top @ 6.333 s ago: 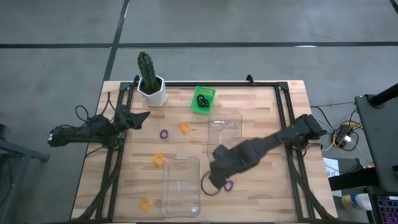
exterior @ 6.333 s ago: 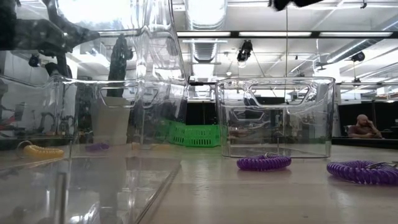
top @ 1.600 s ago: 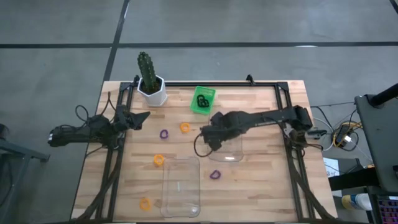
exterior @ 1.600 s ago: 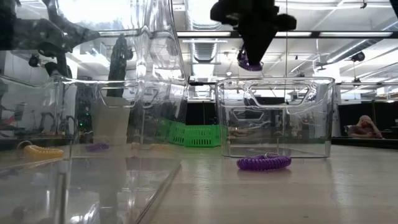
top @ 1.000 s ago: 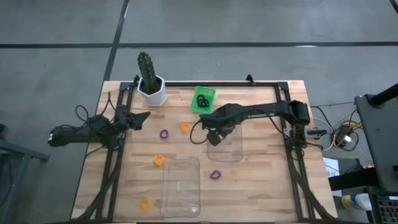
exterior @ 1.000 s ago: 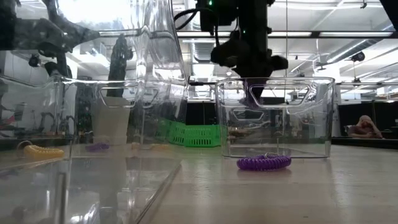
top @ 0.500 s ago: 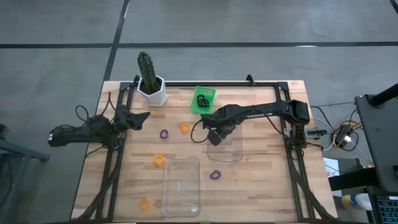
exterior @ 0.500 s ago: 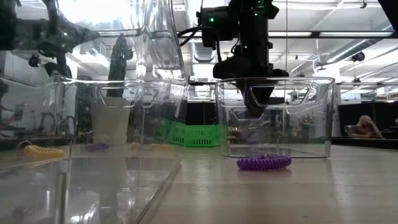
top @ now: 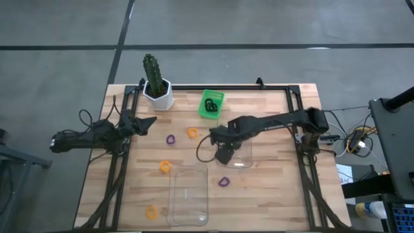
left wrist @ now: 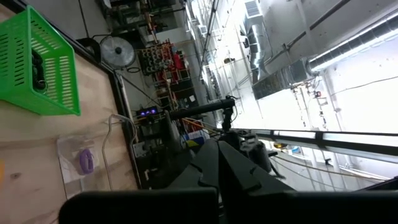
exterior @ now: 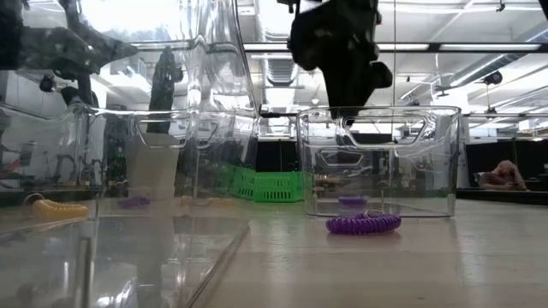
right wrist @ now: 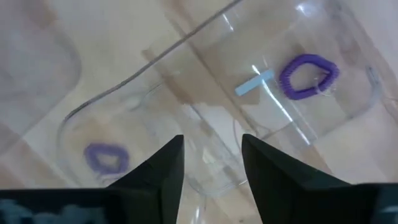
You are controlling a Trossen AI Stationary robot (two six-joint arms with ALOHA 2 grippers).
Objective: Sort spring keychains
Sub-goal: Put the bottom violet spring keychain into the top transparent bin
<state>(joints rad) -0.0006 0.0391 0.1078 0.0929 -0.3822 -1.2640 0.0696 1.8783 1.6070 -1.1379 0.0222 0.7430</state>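
The right gripper (right wrist: 211, 163) hangs empty, jaws apart, above the clear plastic tray (right wrist: 205, 81), a purple coiled plastic spring keychain (right wrist: 308, 76) lying inside. It looks light, springy; pinch across the coil. Left gripper (top: 145, 122) idles beside the cactus pot (top: 158, 94), seemingly closed.

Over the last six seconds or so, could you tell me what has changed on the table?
The right tool picked a purple keychain off the table near the front tray, carried it to the clear tray mid-table and let it go; that purple keychain now lies inside, and the open tool is lifting away. The other purple keychain on the table, the orange ones, the green bin and the left arm stayed put.
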